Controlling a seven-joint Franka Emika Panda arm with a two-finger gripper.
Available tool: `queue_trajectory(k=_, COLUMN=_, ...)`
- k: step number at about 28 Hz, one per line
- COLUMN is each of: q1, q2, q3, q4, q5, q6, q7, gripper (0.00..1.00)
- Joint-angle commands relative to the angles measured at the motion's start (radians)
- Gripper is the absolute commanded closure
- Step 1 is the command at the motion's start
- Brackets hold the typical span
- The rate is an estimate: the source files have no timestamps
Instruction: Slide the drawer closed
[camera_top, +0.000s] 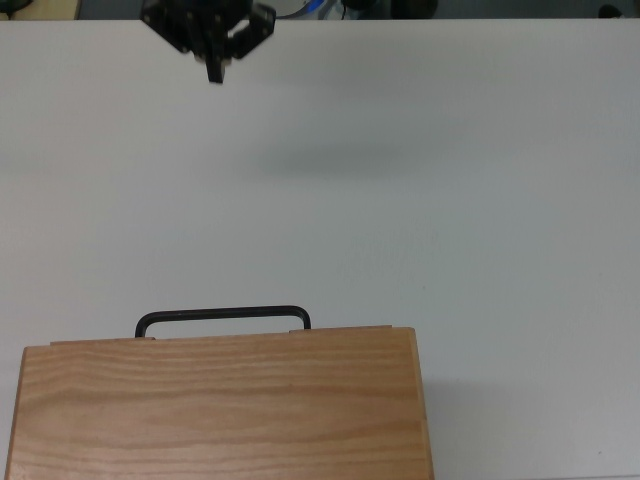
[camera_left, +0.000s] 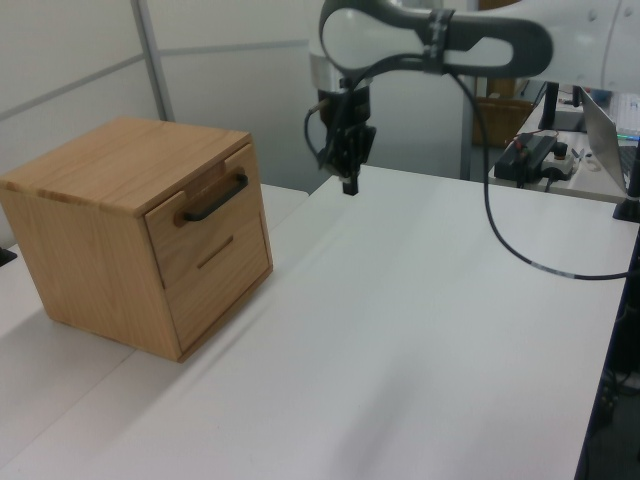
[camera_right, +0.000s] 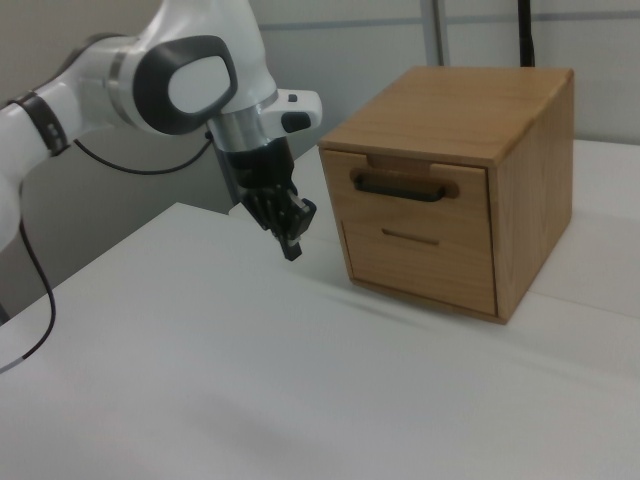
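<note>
Now, in the right view, the gripper (camera_right: 291, 243) hangs above the table (camera_right: 300, 400), fingers pressed together and empty, well apart from the drawer (camera_right: 415, 186), which sits flush in the wooden cabinet (camera_right: 500, 180) near the table's far edge.

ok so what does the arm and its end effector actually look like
The arm has glossy white rounded shells with dark grey joint covers and a silver ring at the wrist. A thin black cable hangs from it in a loop. The end effector is small and black, below a white block with a dark button.
</note>
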Motion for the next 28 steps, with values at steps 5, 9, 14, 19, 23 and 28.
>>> queue_trajectory(k=5, q1=-0.031, q2=-0.107, q3=0.000, q4=-0.073, q5=0.042, q6=-0.056, q7=-0.071, gripper=0.64)
queue_trajectory(k=9, q1=-0.037, q2=-0.138, q3=-0.002, q4=-0.101, q5=0.042, q6=-0.057, q7=-0.083, gripper=0.17)
queue_trajectory(k=14, q1=-0.046, q2=-0.159, q3=-0.006, q4=-0.111, q5=0.042, q6=-0.077, q7=-0.109, gripper=0.00)
queue_trajectory(k=19, q1=-0.048, q2=-0.170, q3=-0.006, q4=-0.113, q5=0.042, q6=-0.082, q7=-0.118, gripper=0.00)
queue_trajectory(k=23, q1=-0.049, q2=-0.184, q3=-0.006, q4=-0.113, q5=0.043, q6=-0.100, q7=-0.126, gripper=0.00)
queue_trajectory(k=28, q1=-0.049, q2=-0.190, q3=-0.006, q4=-0.113, q5=0.042, q6=-0.112, q7=-0.141, gripper=0.00)
